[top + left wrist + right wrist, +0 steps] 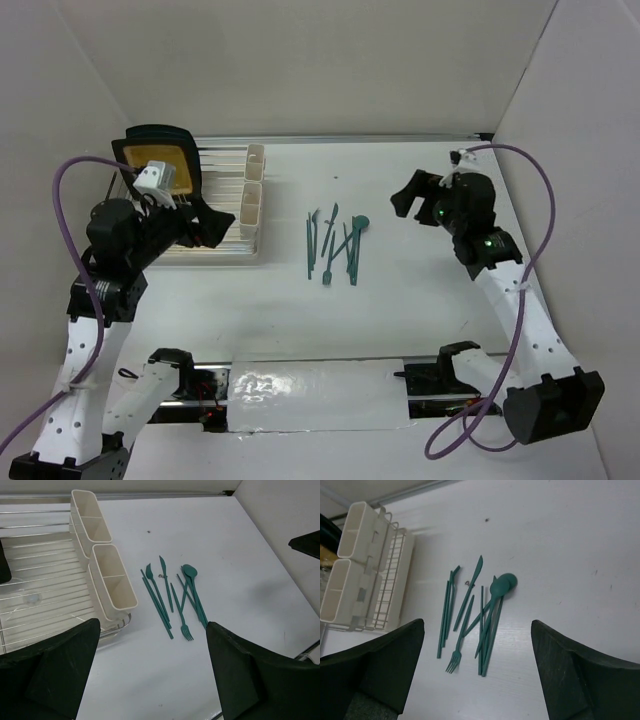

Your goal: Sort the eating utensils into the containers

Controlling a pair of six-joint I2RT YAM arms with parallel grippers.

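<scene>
At table (420, 300) centre, utensils (335, 245), two spoons (502, 583), one fork (454, 662), two containers (112, 575) leftward, left hand (152, 650) and right hand (476, 650) released.

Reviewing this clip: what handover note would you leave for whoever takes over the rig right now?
Left hand: open, empty, over the dish rack.
Right hand: open, empty, right of the pile.
Eating utensils: all in a loose pile on the table, right of the containers.
Containers: on the rack's right edge; the compartments look empty.
Done: nothing sorted.
Left: pick up every utensil and sort it into a compartment.
</scene>
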